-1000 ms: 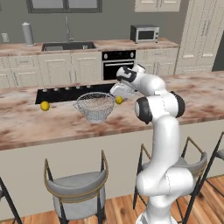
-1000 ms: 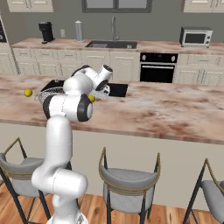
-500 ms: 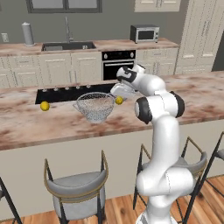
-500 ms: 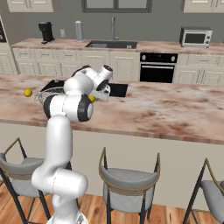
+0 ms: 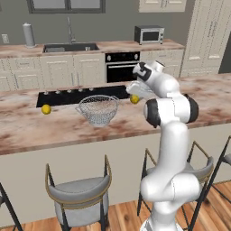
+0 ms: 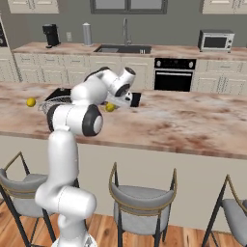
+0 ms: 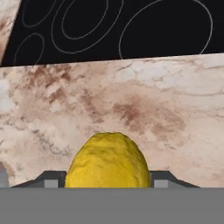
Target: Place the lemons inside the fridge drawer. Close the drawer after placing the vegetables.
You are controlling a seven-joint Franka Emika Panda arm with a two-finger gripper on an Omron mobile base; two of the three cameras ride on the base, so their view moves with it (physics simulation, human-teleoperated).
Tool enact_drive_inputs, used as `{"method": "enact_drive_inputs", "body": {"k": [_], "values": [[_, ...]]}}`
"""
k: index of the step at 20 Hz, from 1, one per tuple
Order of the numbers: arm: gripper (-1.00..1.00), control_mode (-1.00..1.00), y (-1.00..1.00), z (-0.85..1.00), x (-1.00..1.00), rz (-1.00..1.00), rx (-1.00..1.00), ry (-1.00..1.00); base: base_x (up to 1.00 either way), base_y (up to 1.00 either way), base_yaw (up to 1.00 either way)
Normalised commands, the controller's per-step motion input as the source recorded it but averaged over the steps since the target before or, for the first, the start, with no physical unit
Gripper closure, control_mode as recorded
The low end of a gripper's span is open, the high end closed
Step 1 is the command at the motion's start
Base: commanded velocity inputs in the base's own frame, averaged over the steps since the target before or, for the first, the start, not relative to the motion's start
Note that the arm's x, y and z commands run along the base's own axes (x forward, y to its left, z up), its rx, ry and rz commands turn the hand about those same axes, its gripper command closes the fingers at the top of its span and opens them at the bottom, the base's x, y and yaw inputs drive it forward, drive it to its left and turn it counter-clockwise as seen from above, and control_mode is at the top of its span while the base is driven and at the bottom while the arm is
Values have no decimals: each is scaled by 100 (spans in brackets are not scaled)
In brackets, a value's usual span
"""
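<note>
Two lemons on your marble island: the far-left lemon (image 5: 46, 109) lies loose beyond the wire-mesh bowl (image 5: 98, 109); right of the bowl, by the black cooktop (image 7: 113, 26), the gripper (image 7: 108, 184) clamps the second lemon (image 7: 107, 162) between its fingertips.

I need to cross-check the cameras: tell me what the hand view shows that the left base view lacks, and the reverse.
Hand view alone: the lemon's bumpy skin seen close, with a dark fingertip on either side of it. Left base view alone: a second lemon on the counter, left of the wire-mesh bowl, plus stools below. Both: the pincer shut on a lemon beside the black cooktop.
</note>
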Motion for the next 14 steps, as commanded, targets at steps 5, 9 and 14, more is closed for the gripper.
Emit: {"method": "enact_drive_inputs", "body": {"k": [5, 9, 14], "values": [[100, -100, -56, 61, -75, -11, 0, -11, 0, 0, 0], [100, -100, -28, 64, -100, -9, 0, -17, 0, 0, 0], [100, -100, 0, 47, -100, -5, -5, -13, 0, 0, 0]]}}
